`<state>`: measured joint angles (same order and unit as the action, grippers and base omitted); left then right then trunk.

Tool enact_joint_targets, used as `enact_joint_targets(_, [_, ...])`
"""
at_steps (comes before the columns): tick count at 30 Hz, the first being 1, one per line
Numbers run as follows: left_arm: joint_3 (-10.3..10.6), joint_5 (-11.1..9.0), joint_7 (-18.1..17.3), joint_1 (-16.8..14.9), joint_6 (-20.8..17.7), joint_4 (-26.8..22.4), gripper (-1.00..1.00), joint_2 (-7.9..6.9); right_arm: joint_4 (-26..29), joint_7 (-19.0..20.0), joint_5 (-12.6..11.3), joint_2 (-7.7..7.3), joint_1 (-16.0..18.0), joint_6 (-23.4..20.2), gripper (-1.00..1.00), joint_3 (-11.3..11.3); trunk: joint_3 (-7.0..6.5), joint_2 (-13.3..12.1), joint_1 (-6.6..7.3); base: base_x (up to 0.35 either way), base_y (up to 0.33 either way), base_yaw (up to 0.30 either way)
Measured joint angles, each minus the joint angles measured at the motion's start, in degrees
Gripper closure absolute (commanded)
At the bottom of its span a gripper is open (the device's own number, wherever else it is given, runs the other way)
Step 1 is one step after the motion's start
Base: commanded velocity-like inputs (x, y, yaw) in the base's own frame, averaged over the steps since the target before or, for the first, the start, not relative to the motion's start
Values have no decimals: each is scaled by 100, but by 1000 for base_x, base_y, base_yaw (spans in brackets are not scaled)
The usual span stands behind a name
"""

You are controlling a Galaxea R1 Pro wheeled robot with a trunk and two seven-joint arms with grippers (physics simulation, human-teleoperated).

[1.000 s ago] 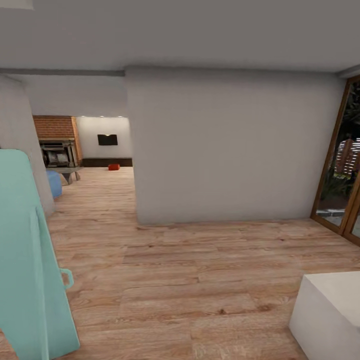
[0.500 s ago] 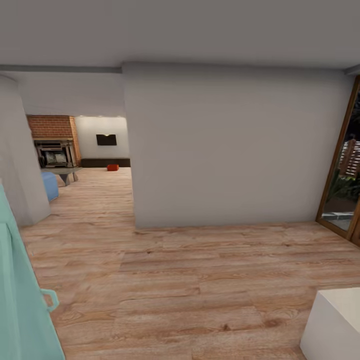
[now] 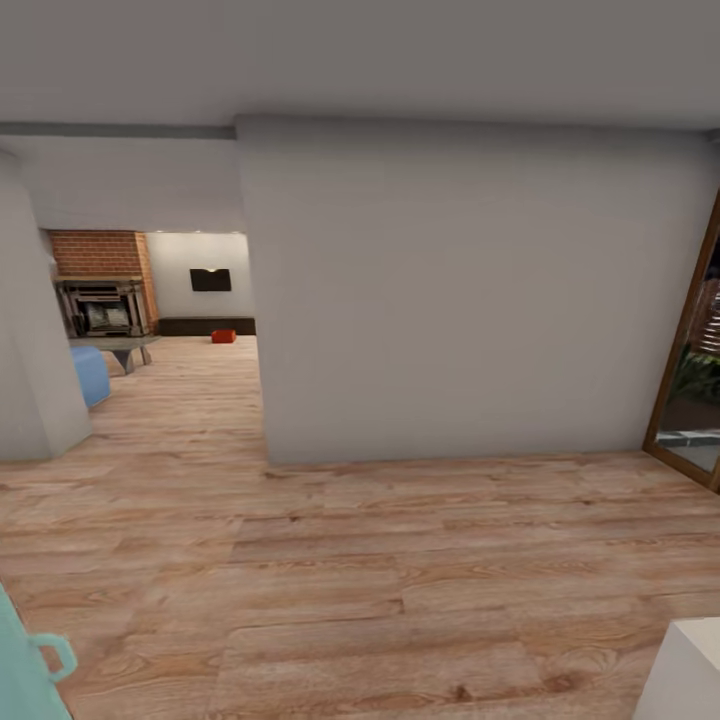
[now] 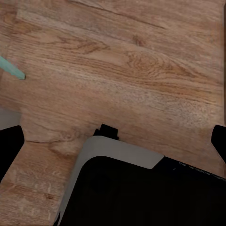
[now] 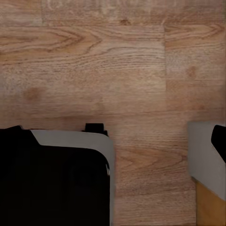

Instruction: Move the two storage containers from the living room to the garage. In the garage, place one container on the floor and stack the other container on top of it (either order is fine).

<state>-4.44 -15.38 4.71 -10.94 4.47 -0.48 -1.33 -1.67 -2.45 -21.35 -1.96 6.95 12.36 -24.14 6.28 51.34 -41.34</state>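
1. Location: one storage container [image 3: 223,336] lay far off on the living room [image 3: 190,300] planks, just in front of the long dark bench [image 3: 205,326], under the black TV [image 3: 210,280] and near the brick fireplace [image 3: 100,255]; it read as a small orange-red spot, too small to show rim or walls; you could not tell whether it was one bin or two together.
2. Between you and it: light wood plank floor [image 3: 380,580], with the passage opening to the left of a white wall block [image 3: 460,290]; a blue seat [image 3: 88,375] and a grey low table [image 3: 115,345] stood beside that passage.
3. Handling, as a judgement: a shallow, thin-walled open bin should be light and fairly stiff, though the walls may flex; smooth sides are probably slippery; pinching the rim of a long wall near its middle, or one short wall per arm, looked safest.
4. Left end effector [image 4: 113,141]: fingers at the frame edges, spread wide, nothing between them but floor and the robot's dark base [image 4: 141,193].
5. Right end effector [image 5: 113,136]: likewise spread and empty.
6. Pose, judged: both arms hung tucked, pointing down at the planks beside the base.
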Motion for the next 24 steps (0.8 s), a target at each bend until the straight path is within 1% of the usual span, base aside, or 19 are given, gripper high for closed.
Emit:
enact_joint_targets(7, [-1,0,0,0,-3,0,-100,0,0,31,50,-6,0,6,-100,13,0,0,0,322,0,0])
enact_joint_targets(24, [-1,0,0,0,-6,0,-100,0,0,0,65,57,0,14,-100,27,0,0,0,322,0,0])
